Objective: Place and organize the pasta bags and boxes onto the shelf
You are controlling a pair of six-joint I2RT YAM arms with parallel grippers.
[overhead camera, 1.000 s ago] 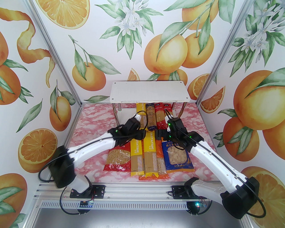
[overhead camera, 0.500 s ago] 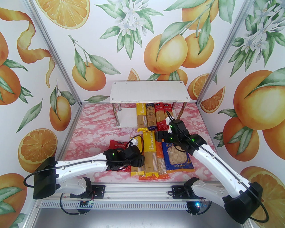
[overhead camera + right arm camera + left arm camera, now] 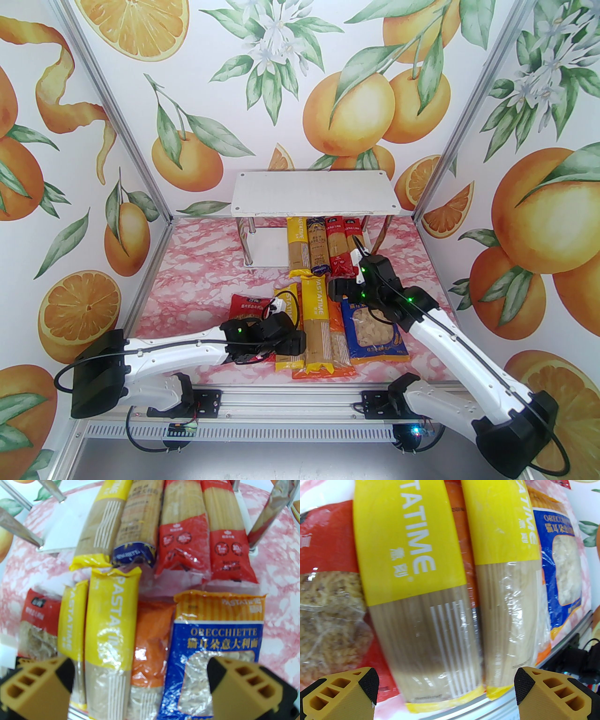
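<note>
On the shelf's (image 3: 314,193) lower board (image 3: 268,246) lie a yellow (image 3: 296,246), a dark blue (image 3: 318,246) and two red spaghetti packs (image 3: 333,246) (image 3: 352,230) side by side. Near the front, a red bag (image 3: 251,305), two yellow spaghetti packs (image 3: 284,363) (image 3: 316,323), an orange bag (image 3: 340,349) and a blue bag (image 3: 375,335) lie on the table. My left gripper (image 3: 291,346) (image 3: 445,686) hangs open over the left yellow pack (image 3: 410,562). Over the orange bag (image 3: 152,639) and blue bag (image 3: 222,637), my right gripper (image 3: 338,289) (image 3: 140,674) is open and empty.
The shelf's chrome legs (image 3: 247,246) stand on its white lower board. Patterned walls with aluminium posts (image 3: 140,173) close in the left, right and back. Bare table lies left of the shelf and the packs. A metal rail (image 3: 290,403) runs along the front edge.
My left arm has pulled back from the shelf's yellow pack to the near packs, and its jaws have spread wider. The right arm has drawn back a little toward the front.
</note>
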